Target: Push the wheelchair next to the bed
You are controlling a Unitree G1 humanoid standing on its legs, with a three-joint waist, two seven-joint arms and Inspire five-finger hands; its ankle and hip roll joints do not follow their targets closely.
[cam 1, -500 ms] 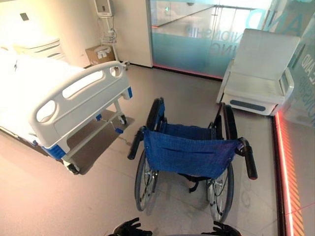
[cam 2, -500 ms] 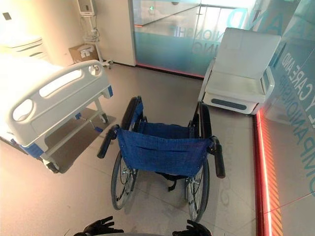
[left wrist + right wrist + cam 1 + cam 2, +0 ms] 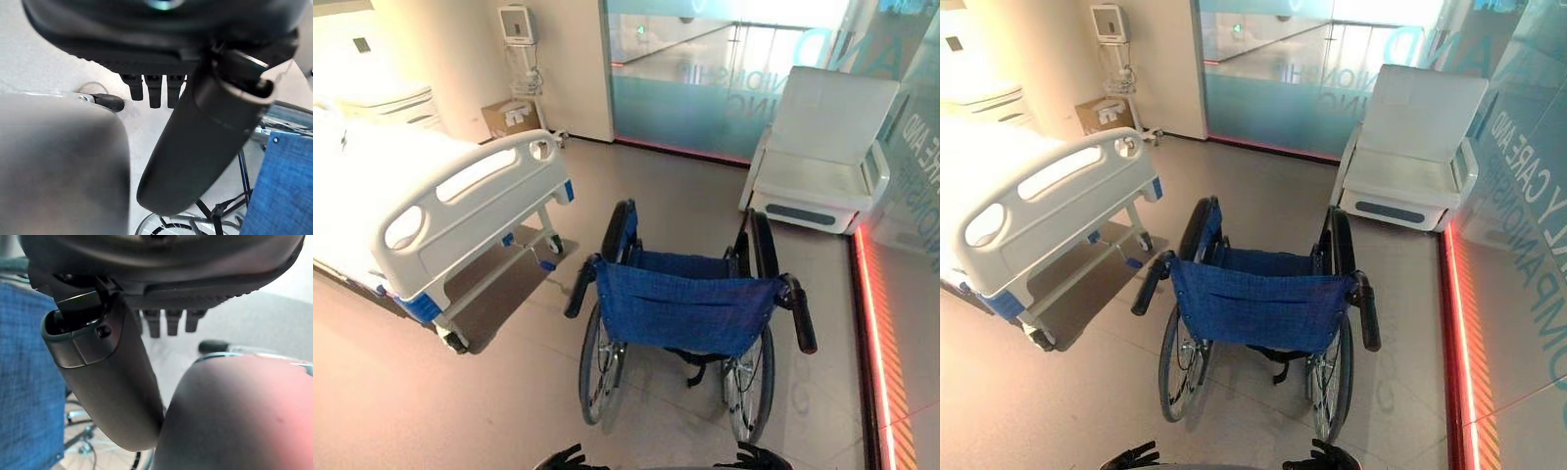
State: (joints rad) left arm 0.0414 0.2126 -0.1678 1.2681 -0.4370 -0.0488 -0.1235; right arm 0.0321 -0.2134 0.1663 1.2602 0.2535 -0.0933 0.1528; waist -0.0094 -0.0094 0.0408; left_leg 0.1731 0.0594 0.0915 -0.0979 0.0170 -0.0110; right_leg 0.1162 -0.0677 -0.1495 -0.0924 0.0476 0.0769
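The wheelchair (image 3: 680, 308) stands in the middle of the floor with its blue cloth back toward me and its black push handles (image 3: 578, 287) sticking out on both sides. The white hospital bed (image 3: 460, 211) is to its left, footboard nearest the chair, with a gap of floor between them. My left hand (image 3: 570, 458) and right hand (image 3: 759, 456) show at the bottom edge, behind the chair and apart from its handles. Both are open with fingers spread and hold nothing. In the left wrist view my thumb (image 3: 205, 142) hangs beside the blue cloth (image 3: 283, 186).
A white recliner (image 3: 822, 157) stands at the back right before a frosted glass wall (image 3: 705, 78). A red light strip (image 3: 876, 333) runs along the floor on the right. A cardboard box (image 3: 514, 117) and a bedside cabinet (image 3: 396, 103) sit by the far wall.
The whole view has shifted a little, so the camera moved. My hands show slightly lower at the bottom edge. The wheelchair keeps its place relative to the bed.
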